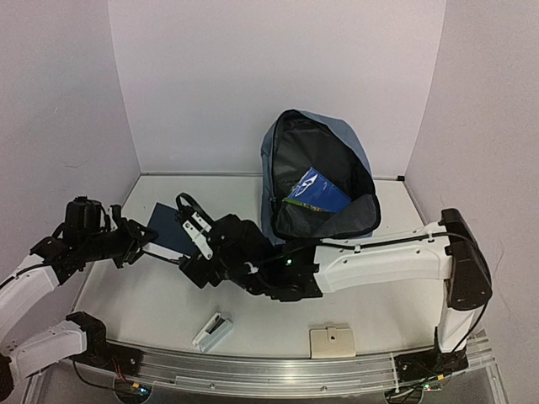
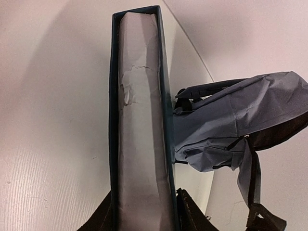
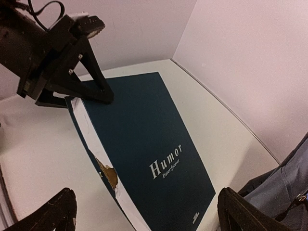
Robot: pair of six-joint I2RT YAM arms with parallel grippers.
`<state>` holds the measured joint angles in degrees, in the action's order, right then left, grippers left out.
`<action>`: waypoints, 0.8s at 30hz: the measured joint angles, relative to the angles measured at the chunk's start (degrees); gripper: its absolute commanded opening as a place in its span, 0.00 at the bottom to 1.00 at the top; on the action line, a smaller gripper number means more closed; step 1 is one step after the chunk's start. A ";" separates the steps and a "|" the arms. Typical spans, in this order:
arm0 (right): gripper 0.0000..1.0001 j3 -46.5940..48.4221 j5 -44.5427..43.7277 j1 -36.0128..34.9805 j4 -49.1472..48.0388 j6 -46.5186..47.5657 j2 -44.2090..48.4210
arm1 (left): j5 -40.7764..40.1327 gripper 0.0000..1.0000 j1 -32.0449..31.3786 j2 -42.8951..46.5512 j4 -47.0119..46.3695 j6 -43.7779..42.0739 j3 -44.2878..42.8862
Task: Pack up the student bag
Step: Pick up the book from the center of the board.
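Student bag [image 1: 324, 147] stands right of centre at the back of the bench [image 1: 152, 303], mouth open toward the arms. It is apart from both grippers, which are to its left.

Left gripper [image 1: 143, 244] is clamped on the corner of a dark blue book [image 3: 144, 144] titled "Humor". Right gripper [image 1: 195, 227] is spread wide above the same book, holding nothing.

Count: one bag, two books, the second book [image 1: 316, 192] inside the bag. A white box [image 1: 212, 330] and a beige block [image 1: 332, 341] sit by the near edge.

The bag's back is close to the rear wall.
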<state>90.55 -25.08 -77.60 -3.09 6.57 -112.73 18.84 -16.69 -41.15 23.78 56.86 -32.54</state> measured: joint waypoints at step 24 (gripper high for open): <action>0.98 29.79 42.95 22.99 41.81 -11.17 2.71 | 35.32 0.09 0.24 -9.20 8.07 -25.69 -24.34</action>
<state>120.33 17.87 -54.61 38.73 -4.59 -110.02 54.16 -16.45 -50.36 31.85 31.17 -56.89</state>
